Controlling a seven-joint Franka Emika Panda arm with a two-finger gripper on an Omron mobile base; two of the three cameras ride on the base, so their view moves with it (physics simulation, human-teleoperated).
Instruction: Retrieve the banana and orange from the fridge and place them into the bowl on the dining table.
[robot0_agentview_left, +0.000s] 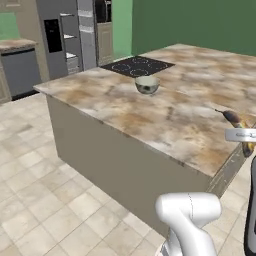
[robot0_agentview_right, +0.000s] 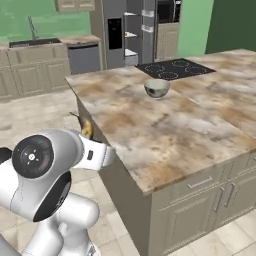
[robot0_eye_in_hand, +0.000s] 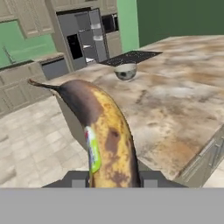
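My gripper (robot0_eye_in_hand: 113, 180) is shut on the banana (robot0_eye_in_hand: 103, 131), a yellow-brown fruit with dark blotches and a small sticker, whose dark stem end points away from the hand. From the left base camera, the banana (robot0_agentview_left: 234, 119) and gripper (robot0_agentview_left: 244, 137) hang over the near right edge of the dining table (robot0_agentview_left: 150, 120). The grey-green bowl (robot0_agentview_left: 147, 85) stands empty on the stone top near the cooktop, well beyond the hand. At the back stands the fridge (robot0_agentview_left: 62, 35) with one door open and white shelves showing. The orange is out of view.
A black cooktop (robot0_agentview_left: 137, 66) lies just behind the bowl. A grey dishwasher (robot0_agentview_right: 83, 57) and a wall counter with a sink (robot0_agentview_right: 30, 42) run along the back left. Tiled floor (robot0_agentview_left: 35, 190) lies between the island and the fridge.
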